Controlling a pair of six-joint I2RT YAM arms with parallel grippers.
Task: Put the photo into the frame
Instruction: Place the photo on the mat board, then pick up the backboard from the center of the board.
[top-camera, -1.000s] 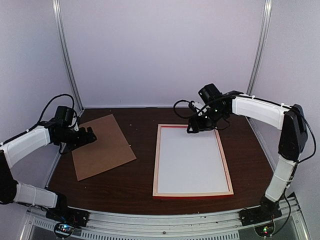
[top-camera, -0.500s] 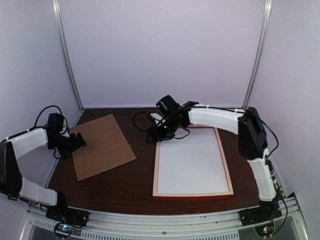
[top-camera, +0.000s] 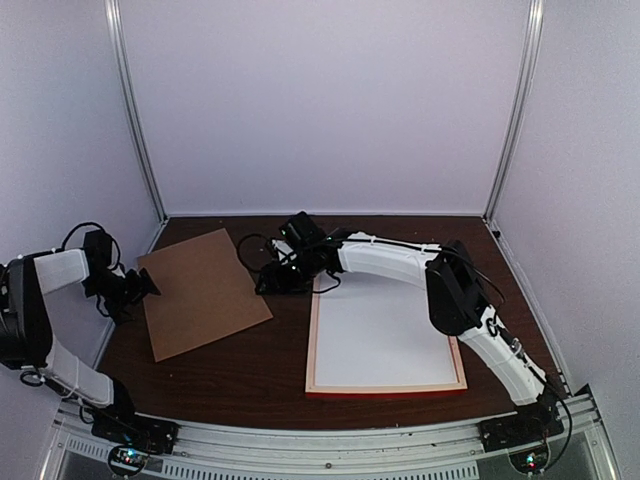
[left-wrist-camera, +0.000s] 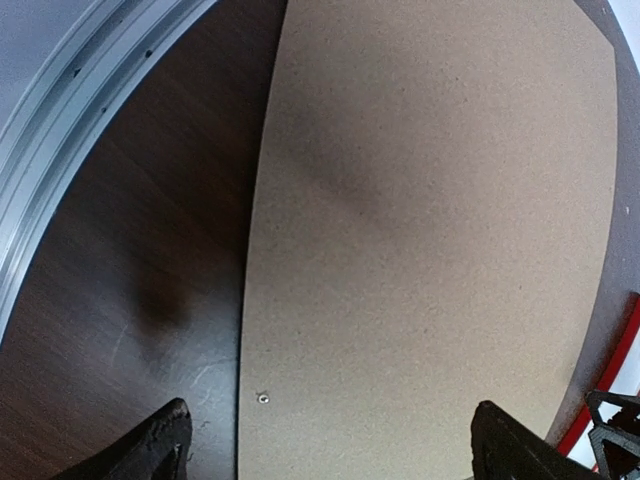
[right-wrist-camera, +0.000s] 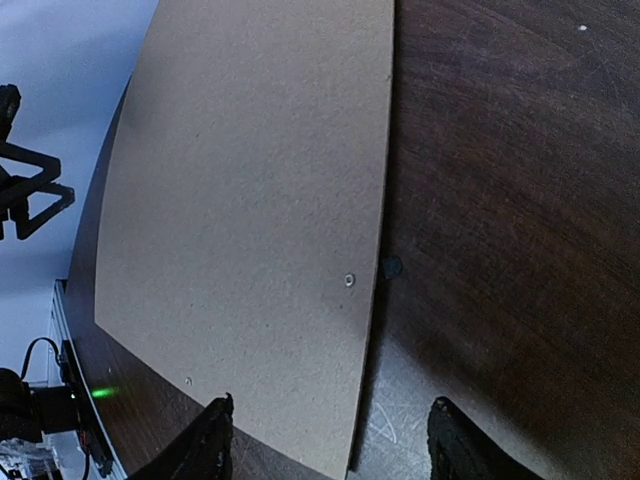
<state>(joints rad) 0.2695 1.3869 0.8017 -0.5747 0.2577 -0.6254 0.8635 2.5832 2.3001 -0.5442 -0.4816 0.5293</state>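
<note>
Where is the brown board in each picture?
Top view: the board lies left of the middle, on the dark table.
Left wrist view: the board fills the middle and right, with the table on its left.
Right wrist view: the board fills the left and middle, with the table on its right.
Shared landmark: the dark table along the board's long edge.

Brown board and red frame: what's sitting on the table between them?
Nothing sits there. In the top view, only bare dark table separates the brown board from the frame. The right arm reaches above the gap's far end.
</note>
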